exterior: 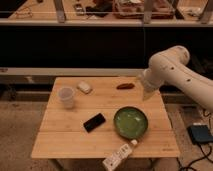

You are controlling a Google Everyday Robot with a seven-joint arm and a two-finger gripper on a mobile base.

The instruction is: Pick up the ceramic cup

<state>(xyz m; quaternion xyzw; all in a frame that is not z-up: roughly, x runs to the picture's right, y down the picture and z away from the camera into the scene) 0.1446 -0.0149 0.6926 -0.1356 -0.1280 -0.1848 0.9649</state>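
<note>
Table (65, 142): light wood, bearing everything listed below.
Bottle (119, 156): white, lying on its side at the near edge, well apart from the cup.
Phone (94, 122): black, flat, near the middle, nearer and right of the cup.
Green plate (131, 122): just right of the phone, nearer than the likely path from gripper to cup.
Ceramic cup (66, 96): upright, rim up, on the left side, standing free.
Gripper (148, 94): over the right edge, pointing down, spread wide, holding nothing, well apart from the cup.
White block (84, 87): just far-right of the cup, not touching.
Brown item (125, 86): far side, just left of the gripper.
Step in hand: reach leftward, seemingly barely begun.
Handling: best carried high over the table, lowered straight over the rim, closed gently on the tapered wall, clear of the block.
</note>
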